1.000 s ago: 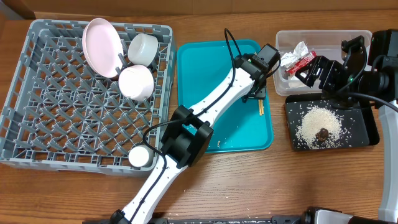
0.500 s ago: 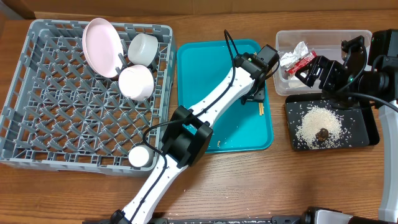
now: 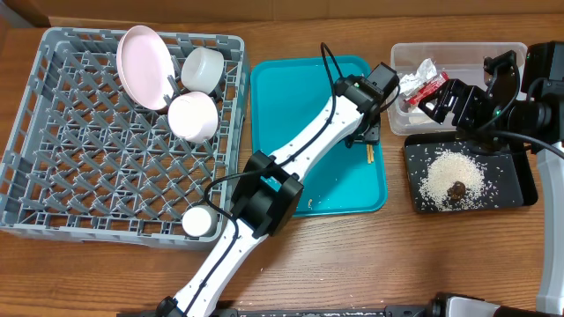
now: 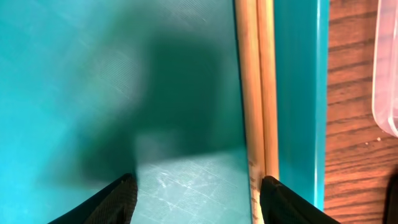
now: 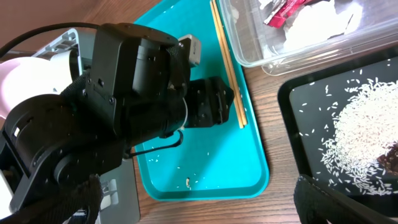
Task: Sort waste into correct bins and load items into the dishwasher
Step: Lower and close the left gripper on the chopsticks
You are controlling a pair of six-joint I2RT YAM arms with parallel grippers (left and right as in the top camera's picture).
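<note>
Chopsticks (image 4: 256, 93), two, within spread left tool (image 4: 199, 196); right tool (image 5: 199, 208) agape, seemingly empty

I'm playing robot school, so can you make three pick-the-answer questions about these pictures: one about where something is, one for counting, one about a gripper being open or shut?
1. Where are the thin wooden chopsticks? A held in the air; B lying on the teal rectangular plastic tray; C in a drawer.
2. How many round dishes sit in the big square grey plastic dish rack? A one; B four; C nine.
3. How is the left gripper? A open; B shut on nothing; C shut on a spoon.
Answers: 1 B, they lie flat beside the tray's raised edge. 2 B, a pink plate, two bowls and a small white cup show. 3 A, its fingers stand apart.
</note>
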